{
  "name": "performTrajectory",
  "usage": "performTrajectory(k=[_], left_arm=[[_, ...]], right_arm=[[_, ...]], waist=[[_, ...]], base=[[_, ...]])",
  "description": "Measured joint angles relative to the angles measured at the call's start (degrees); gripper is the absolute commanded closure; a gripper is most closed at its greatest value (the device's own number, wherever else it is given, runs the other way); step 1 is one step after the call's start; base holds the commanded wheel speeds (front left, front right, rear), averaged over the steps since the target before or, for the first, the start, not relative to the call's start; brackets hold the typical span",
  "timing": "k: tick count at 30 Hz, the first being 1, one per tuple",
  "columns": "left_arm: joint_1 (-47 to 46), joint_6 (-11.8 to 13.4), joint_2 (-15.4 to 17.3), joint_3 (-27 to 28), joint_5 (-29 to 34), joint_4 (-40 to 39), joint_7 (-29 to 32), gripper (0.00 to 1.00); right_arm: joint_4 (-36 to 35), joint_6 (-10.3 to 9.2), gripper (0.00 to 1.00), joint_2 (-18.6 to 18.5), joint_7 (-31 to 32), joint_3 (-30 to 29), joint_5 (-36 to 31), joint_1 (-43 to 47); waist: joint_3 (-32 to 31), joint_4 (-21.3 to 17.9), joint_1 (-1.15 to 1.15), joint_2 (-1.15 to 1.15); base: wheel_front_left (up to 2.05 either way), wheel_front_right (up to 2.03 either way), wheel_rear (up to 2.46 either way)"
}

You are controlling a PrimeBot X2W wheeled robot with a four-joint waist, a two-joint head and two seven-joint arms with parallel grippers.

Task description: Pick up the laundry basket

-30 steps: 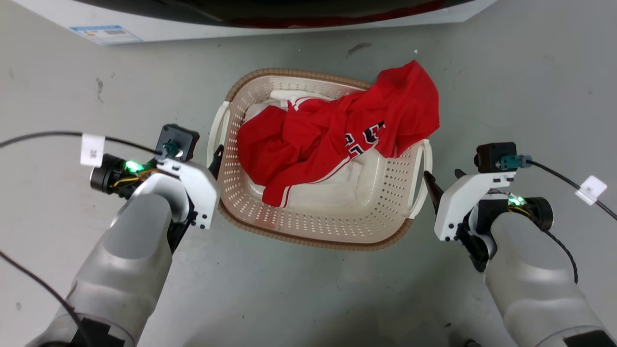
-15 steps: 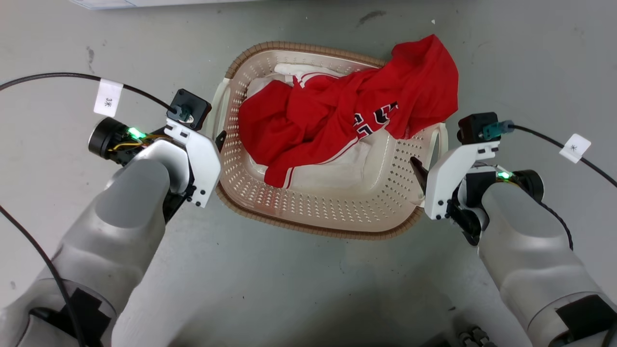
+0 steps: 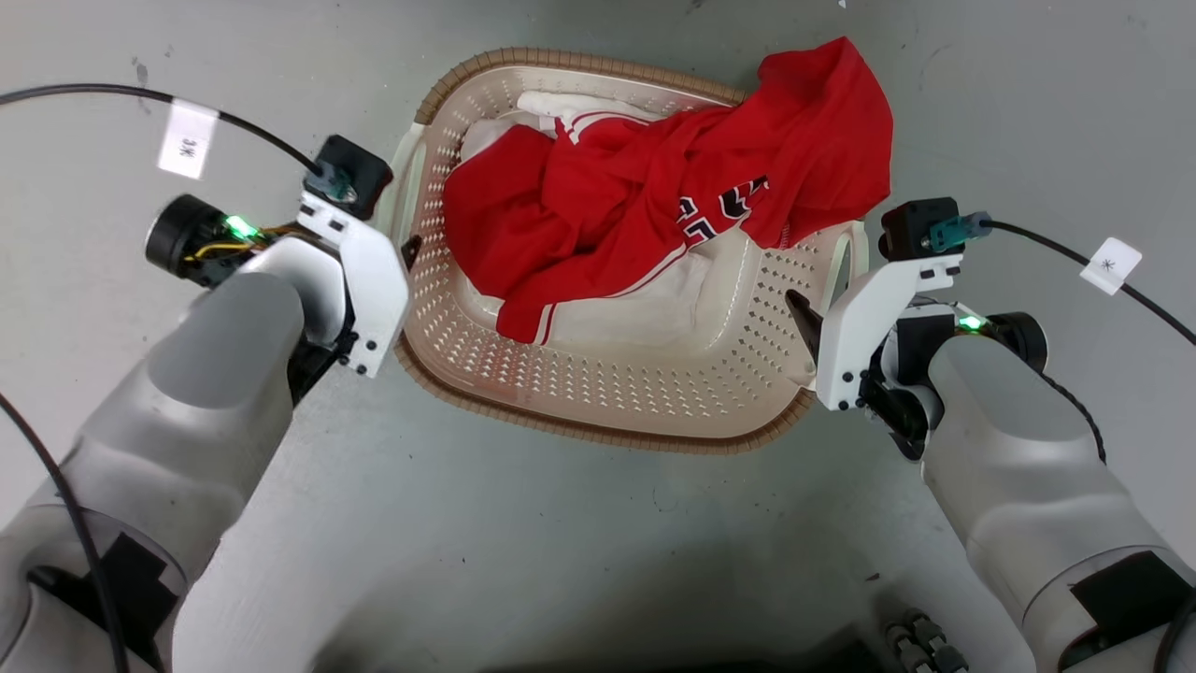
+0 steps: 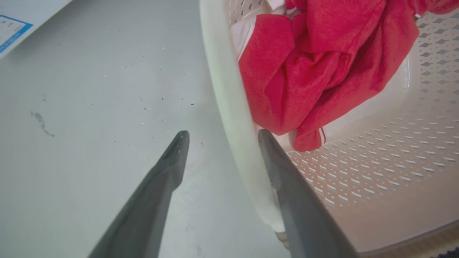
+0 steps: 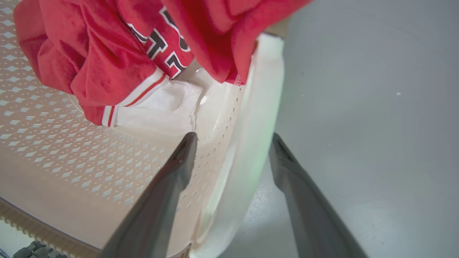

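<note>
The laundry basket stands on the grey floor, cream and perforated with a brown rim. My left gripper is open at its left white handle. In the left wrist view that gripper straddles the handle, one finger inside against it and the other out over the floor. My right gripper is open at the right handle. In the right wrist view it has the handle band between its two fingers.
A red jersey lies in the basket over a white garment and drapes over the far right rim. A labelled white appliance corner lies beyond the left gripper. Black cables trail from both wrists. Grey floor surrounds the basket.
The head camera has tilted down, so the white appliance left the top of the picture. The right gripper has moved in from beside the right handle to straddle it. The left gripper stays at the left handle.
</note>
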Motion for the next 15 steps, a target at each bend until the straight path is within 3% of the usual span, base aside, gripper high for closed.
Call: performTrajectory(k=[4,5,6,15], left_arm=[[-0.4,0.0,0.2,-1.7,-2.1,0.3,-0.9,0.02],[-0.4,0.0,0.1,-2.1,-2.9,0.4,-0.8,0.54],[-0.4,0.0,0.1,-2.4,-3.8,0.3,-0.5,1.00],[-0.8,0.0,0.0,-6.2,-9.1,-0.5,-0.3,1.00]], right_arm=[[0.5,-0.01,0.00,0.0,-0.5,1.0,0.5,-0.6],[0.6,0.00,0.58,0.0,-0.5,1.3,0.5,-0.6],[0.8,0.00,0.98,0.0,-0.5,1.5,0.4,-0.7],[1.3,-0.02,1.00,0.2,-0.4,1.0,-0.7,-1.2]], waist=[[0.3,0.1,0.00,0.00],[0.3,0.1,0.00,0.00],[0.3,0.1,0.00,0.00],[0.3,0.6,0.00,0.00]], base=[[0.00,0.00,0.00],[0.00,0.00,0.00],[0.00,0.00,0.00],[0.00,0.00,0.00]])
